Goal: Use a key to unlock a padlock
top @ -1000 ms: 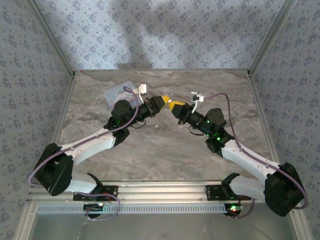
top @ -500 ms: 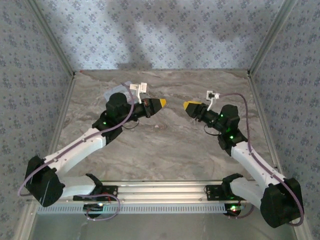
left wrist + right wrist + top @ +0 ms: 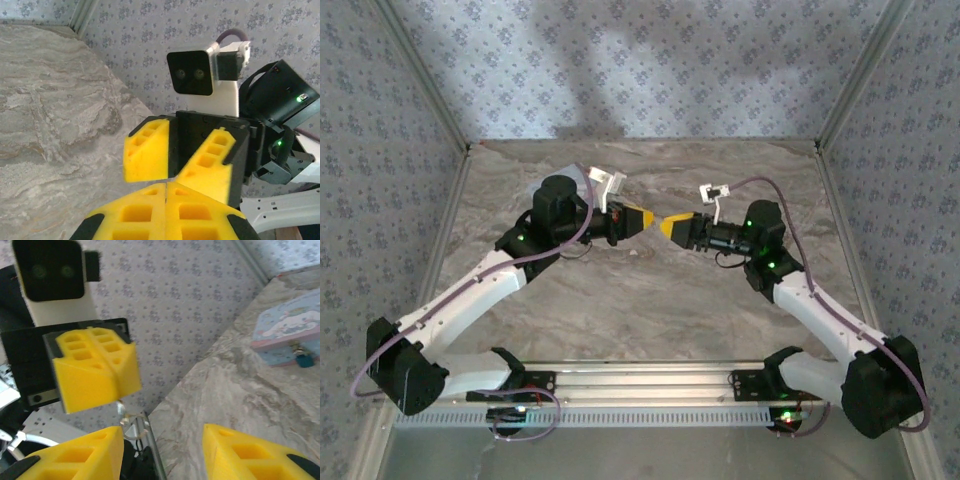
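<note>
Hard to make out the key (image 3: pixel 131 429) pinched by the left gripper (image 3: pixel 116 382): just a blurry ring. Facing the spread right gripper (image 3: pixel 162 455). Bare table (image 3: pixel 240 390) all around, except for a box with a padlock.

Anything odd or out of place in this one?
Nothing is spilled or damaged. One oddity: a key ring dangles from the shut left gripper, which faces the open right gripper tip to tip in mid-air, well away from the padlock on the box.

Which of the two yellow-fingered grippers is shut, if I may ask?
The left gripper: pinched shut with a metal key ring dangling from it, whereas the right gripper stands open.
</note>
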`<action>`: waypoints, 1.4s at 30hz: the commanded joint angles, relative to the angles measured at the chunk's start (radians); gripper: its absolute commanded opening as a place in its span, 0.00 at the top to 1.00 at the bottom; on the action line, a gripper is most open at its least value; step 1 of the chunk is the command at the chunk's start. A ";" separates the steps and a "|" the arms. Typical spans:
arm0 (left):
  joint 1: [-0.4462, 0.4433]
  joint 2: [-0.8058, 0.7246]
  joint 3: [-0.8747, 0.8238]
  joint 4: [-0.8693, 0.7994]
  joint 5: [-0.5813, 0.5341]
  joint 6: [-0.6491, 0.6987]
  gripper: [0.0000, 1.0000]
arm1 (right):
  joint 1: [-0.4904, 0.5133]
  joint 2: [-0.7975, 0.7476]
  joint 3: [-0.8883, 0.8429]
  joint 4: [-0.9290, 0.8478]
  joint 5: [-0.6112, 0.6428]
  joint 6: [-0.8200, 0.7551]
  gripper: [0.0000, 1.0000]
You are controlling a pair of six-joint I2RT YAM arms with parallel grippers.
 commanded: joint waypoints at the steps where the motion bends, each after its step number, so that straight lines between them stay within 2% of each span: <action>1: 0.005 -0.001 0.036 -0.027 0.027 0.043 1.00 | 0.027 0.014 0.053 0.034 -0.061 -0.016 0.53; 7: 0.004 -0.003 0.034 -0.019 0.028 0.038 1.00 | 0.068 0.046 0.094 0.004 -0.063 -0.038 0.55; 11: 0.005 -0.007 0.031 -0.019 0.027 0.038 1.00 | 0.074 0.060 0.105 0.002 -0.060 -0.039 0.60; 29: 0.007 -0.017 0.018 -0.016 0.012 0.042 1.00 | 0.055 0.048 0.087 -0.087 -0.075 -0.081 0.71; 35: 0.007 -0.015 0.021 -0.018 0.022 0.049 1.00 | 0.048 0.048 0.088 -0.094 -0.066 -0.082 0.79; 42: 0.009 -0.008 0.032 -0.046 0.048 0.070 1.00 | 0.038 0.047 0.093 -0.100 -0.053 -0.079 0.81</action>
